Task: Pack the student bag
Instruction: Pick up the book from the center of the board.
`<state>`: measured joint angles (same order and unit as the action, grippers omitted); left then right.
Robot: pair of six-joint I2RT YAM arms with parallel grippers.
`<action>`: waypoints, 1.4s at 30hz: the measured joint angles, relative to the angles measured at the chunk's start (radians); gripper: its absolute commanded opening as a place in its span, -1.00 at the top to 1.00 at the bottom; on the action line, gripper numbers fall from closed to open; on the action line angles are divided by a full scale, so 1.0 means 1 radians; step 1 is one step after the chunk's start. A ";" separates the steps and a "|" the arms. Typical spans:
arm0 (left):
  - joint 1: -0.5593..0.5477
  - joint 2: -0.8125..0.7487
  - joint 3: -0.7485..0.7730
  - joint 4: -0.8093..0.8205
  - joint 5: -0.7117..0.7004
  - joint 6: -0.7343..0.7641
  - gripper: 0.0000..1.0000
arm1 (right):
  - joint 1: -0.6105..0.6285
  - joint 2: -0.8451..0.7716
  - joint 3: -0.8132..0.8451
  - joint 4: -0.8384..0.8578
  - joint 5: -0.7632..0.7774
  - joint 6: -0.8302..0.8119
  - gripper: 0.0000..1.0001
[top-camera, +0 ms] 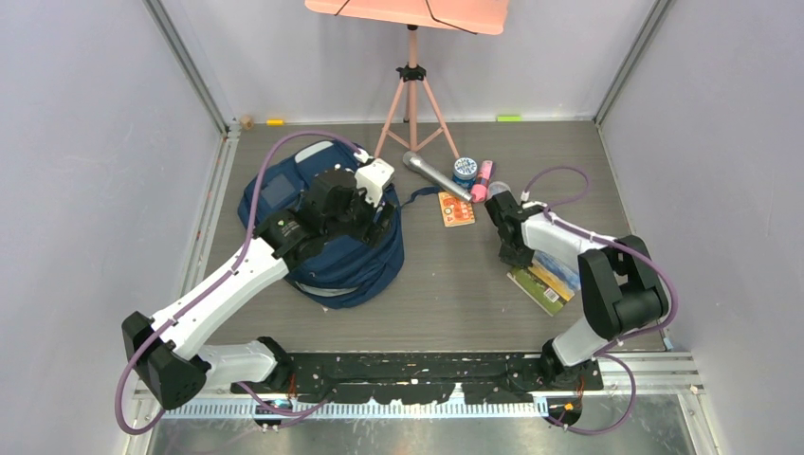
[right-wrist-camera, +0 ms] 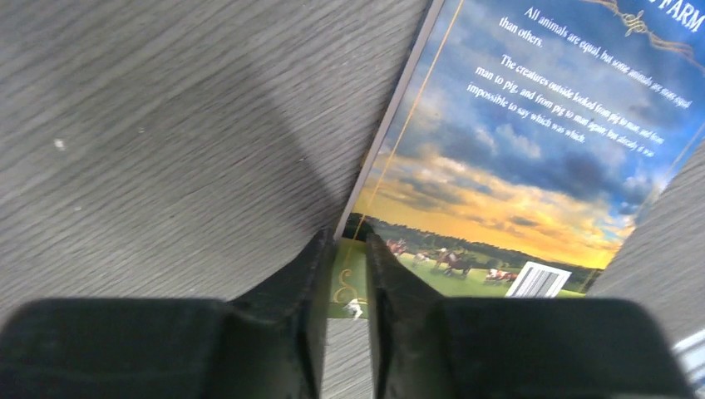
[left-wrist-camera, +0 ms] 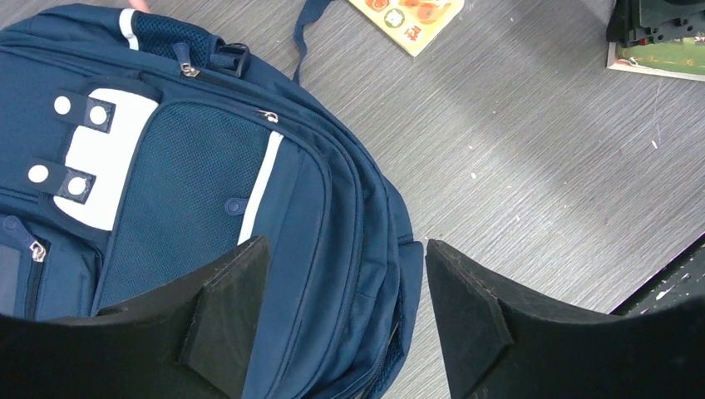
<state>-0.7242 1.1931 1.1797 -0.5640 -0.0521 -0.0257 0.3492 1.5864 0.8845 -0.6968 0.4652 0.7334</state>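
The student bag (top-camera: 353,267) is lying flat, front pocket up, on the left side of the table (top-camera: 455,303). The left gripper (left-wrist-camera: 345,324) hangs right over its edge with the jaws spread wide, nothing in them. Over on the right, the right gripper (right-wrist-camera: 351,283) is closing its fingers on the corner of a paperback book (right-wrist-camera: 515,166) that's flat on the table.
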 measured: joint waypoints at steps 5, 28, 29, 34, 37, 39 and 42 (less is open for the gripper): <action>0.000 -0.001 0.000 0.000 -0.006 0.000 -0.47 | 0.000 -0.042 -0.024 0.031 -0.044 0.023 0.99; 0.000 -0.010 0.000 0.014 -0.003 -0.053 -0.53 | 0.456 0.011 0.013 0.260 -0.234 0.208 0.99; 0.000 -0.010 0.000 0.017 0.001 -0.061 -0.54 | 0.481 0.037 0.035 0.273 -0.243 0.215 0.99; 0.000 -0.004 -0.001 0.044 0.025 -0.128 -0.54 | 0.554 0.110 0.100 0.303 -0.280 0.230 0.50; 0.000 -0.005 -0.029 0.083 0.039 -0.169 -0.54 | 0.552 0.110 0.126 0.289 -0.270 0.220 0.08; 0.000 -0.005 -0.069 0.118 0.048 -0.204 -0.53 | 0.551 0.100 0.137 0.270 -0.252 0.209 -0.21; 0.000 -0.002 -0.172 0.184 0.062 -0.280 -0.51 | 0.537 0.034 0.139 0.205 -0.199 0.174 -0.46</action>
<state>-0.7242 1.1908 1.0080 -0.3801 0.0097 -0.3054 0.8860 1.6199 1.0233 -0.4915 0.2665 0.9070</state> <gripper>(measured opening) 0.765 0.643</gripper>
